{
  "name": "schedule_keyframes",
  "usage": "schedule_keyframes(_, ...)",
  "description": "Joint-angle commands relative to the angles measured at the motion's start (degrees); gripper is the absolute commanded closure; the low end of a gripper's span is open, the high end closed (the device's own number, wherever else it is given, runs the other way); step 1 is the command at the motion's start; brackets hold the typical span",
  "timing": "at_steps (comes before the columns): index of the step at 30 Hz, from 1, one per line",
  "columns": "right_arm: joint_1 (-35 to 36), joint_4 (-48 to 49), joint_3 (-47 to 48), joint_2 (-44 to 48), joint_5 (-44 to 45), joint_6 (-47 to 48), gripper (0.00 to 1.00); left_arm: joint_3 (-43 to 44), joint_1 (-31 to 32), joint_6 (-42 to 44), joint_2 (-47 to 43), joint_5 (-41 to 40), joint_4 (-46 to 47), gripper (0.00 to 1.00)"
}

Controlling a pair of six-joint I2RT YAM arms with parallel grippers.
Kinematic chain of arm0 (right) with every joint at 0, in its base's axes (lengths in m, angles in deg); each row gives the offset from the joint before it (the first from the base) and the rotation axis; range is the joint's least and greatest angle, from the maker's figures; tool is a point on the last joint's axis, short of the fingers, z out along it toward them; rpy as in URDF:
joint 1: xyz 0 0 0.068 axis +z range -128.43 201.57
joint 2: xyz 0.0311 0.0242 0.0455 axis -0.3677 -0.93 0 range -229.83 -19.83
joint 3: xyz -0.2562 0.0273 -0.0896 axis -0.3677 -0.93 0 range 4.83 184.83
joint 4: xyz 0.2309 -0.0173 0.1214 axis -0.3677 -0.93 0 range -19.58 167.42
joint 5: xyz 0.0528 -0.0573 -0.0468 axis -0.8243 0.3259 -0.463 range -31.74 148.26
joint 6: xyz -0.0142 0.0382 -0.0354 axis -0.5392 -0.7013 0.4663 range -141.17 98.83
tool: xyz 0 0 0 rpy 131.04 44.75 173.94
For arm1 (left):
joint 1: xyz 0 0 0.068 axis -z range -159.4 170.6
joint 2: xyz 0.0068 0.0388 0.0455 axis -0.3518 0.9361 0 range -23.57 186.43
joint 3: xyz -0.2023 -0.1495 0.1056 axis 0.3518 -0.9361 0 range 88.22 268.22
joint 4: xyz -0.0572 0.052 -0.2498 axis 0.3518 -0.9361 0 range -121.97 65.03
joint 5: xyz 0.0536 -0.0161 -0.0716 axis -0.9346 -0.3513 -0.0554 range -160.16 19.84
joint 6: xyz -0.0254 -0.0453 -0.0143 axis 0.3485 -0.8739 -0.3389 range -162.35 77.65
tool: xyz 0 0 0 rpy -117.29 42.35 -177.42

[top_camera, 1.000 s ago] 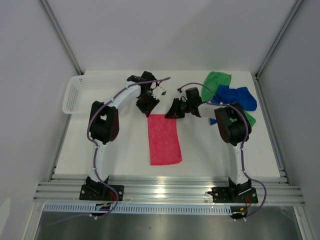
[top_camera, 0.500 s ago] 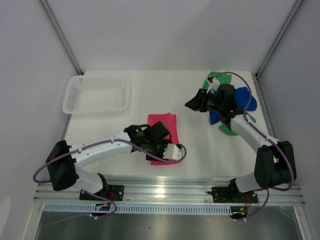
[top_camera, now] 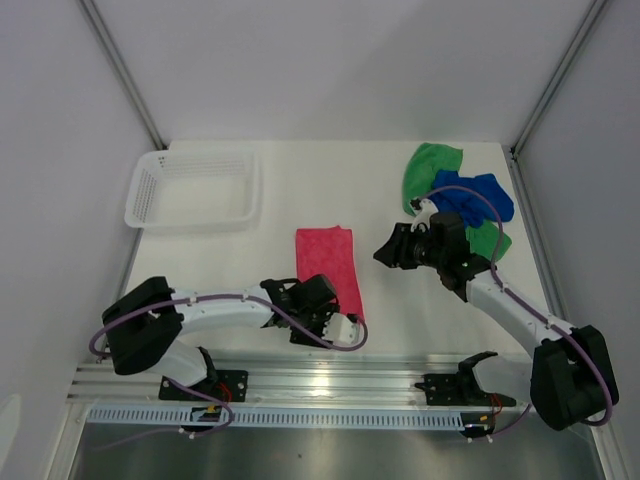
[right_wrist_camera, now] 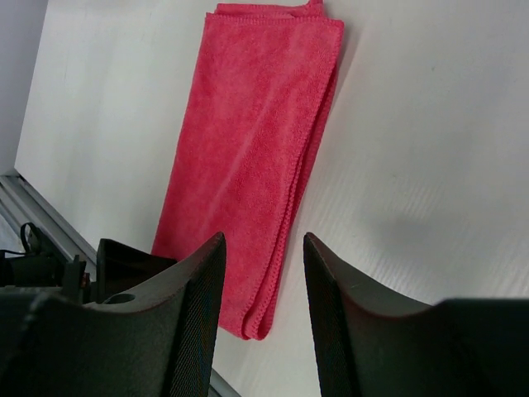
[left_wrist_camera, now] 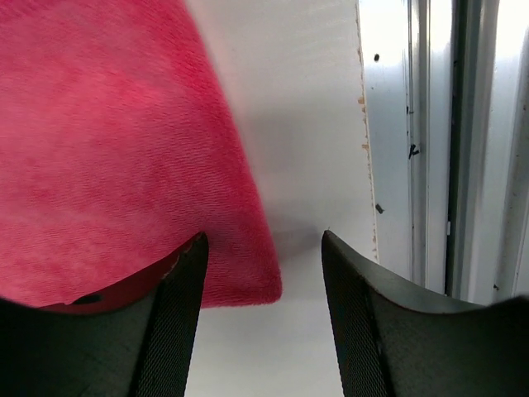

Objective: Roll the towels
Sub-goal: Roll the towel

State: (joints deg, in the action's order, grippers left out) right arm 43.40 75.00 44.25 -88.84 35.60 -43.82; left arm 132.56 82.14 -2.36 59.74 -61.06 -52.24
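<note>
Pink-red towel (top_camera: 328, 262) is lying flat, folded long, mid-bench (top_camera: 230, 262); rolling not yet begun. Left gripper (left_wrist_camera: 263, 248) is sitting at its near left corner, jaws apart, straddling the edge, probably not gripping. Right gripper (right_wrist_camera: 263, 248) is hovering beside it, jaws apart, empty. Next: pinching the near end, turning it over. Blue towel (top_camera: 478, 195) and green towel (top_camera: 430, 165) are lying heaped far right. White mesh basket (top_camera: 190, 224) is holding nothing.

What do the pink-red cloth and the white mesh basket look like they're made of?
Pink-red folded towel: soft fabric, likely microfibre; matte, with a fuzzy fine nap and a stitched edge. White rectangular mesh basket: probably moulded plastic; smooth, rigid-looking slotted walls.
</note>
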Motion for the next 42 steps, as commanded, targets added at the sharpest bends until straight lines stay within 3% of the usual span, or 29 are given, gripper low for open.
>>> schedule_keyframes(1,0.1,-1.1,-0.5,3.8,2.2,2.4,0.54,-3.1,0.8,-2.1,1.3,-1.1,3.9,0.4)
schedule_keyframes(5,0.1,-0.4,-1.0,5.5,-0.5,4.6,0.53,-5.5,0.8,-3.2,0.9,-3.6,5.5,0.43)
schedule_keyframes(9,0.1,0.3,-1.4,5.7,-2.8,7.6,0.52,-5.6,0.8,-5.6,1.6,-6.4,7.0,0.66)
schedule_keyframes(12,0.4,4.1,-3.1,6.0,-4.8,10.0,0.51,-5.1,0.7,-6.3,1.1,-7.1,6.5,0.9)
schedule_keyframes(14,1.1,6.5,-5.0,6.3,-5.3,14.0,0.5,-4.2,0.4,-6.3,-0.8,-6.2,5.0,0.98)
schedule_keyframes(16,2.2,7.8,-6.1,6.5,-5.6,18.8,0.5,-3.0,-0.9,-6.3,-2.4,-2.2,1.1,0.99)
schedule_keyframes(18,5.7,7.6,-7.7,7.2,-6.1,29.3,0.49,-0.8,-3.7,-6.4,-4.3,1.2,-1.0,0.99)
schedule_keyframes(20,8.6,4.9,-8.6,7.6,-7.8,42.6,0.46,0.4,-5.9,-6.2,-4.6,5.9,-3.9,0.99)
schedule_keyframes(22,10.4,-0.6,-8.7,7.7,-11.6,50.2,0.43,2.6,-9.1,-5.7,-4.3,9.9,-5.5,0.99)
schedule_keyframes(27,12.3,-3.9,-8.0,5.6,-14.3,57.7,0.43,5.4,-13.5,-4.0,-2.8,14.0,-7.8,0.99)
schedule_keyframes(29,14.5,-4.7,-7.7,5.4,-14.3,58.4,0.43,6.9,-14.7,-4.1,-2.4,15.6,-8.6,0.99)
schedule_keyframes(34,19.9,6.4,-10.2,4.7,-13.5,52.6,0.43,9.3,-17.7,-5.5,-1.1,19.5,-10.7,0.99)
schedule_keyframes(42,28.6,16.4,-12.6,-0.9,-5.0,46.5,0.43,9.5,-21.0,-5.6,-0.8,22.2,-11.4,0.99)
